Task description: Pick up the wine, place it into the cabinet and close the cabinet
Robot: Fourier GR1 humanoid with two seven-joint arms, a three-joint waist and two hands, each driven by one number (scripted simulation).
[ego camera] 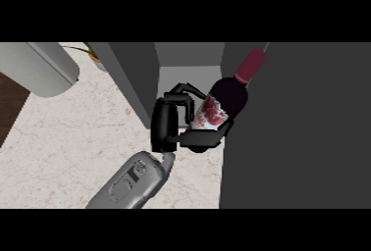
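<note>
A dark glass wine bottle (230, 98) with a burgundy red capsule on its neck and a white label with a red picture is held in front of the open grey cabinet (138, 73). The bottle is tilted, with its neck pointing up and to the right, toward the far side of the counter, and its base is lower and more to the left. The neck lies over the edge of the large dark grey cabinet door (297, 137), which fills the right part of the view.

One black hand (170, 125) on a grey forearm comes in from the lower edge. Which arm it is I cannot tell from this view; it stands left of the bottle. Its fingers are curled around the lower body of the bottle, and one of them goes across the near side above the base, so the bottle is off the counter.

The light marble counter top (65, 147) shows to the left of the forearm. A light grey rounded object (43, 68) sits at the far left corner of the counter, and near it, by the far edge, a small potted plant (91, 54) is partly visible.
</note>
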